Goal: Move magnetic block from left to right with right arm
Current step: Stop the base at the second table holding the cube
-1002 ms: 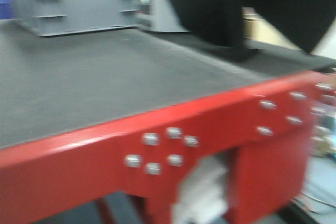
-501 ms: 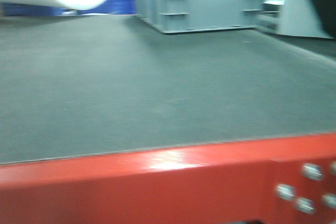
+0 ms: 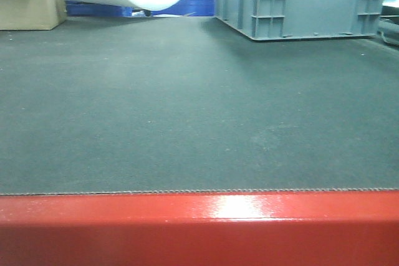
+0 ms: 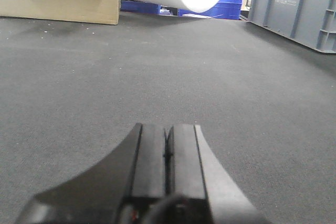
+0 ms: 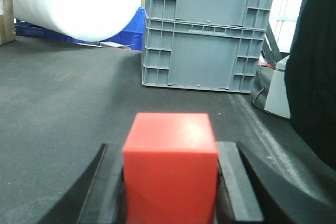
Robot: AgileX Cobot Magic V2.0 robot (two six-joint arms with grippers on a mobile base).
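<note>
The front view has swung left across the mat (image 3: 187, 104) and steadied, so the carry seems underway. Left gripper (image 4: 167, 148) is pressed together, empty. Right gripper (image 5: 171, 184) clamps the block (image 5: 170, 156) before the crate (image 5: 205, 35).

Magnetic block (image 5: 170, 150) in right hand (image 5: 170, 182), crates (image 5: 210, 30) behind, roll (image 5: 79, 3) left

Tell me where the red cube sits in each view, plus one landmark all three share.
Front view: not in it.
Left wrist view: not in it.
Right wrist view: red cube at bottom centre, between the right gripper's fingers.
Shared landmark: grey crate, standing at the back.
</note>
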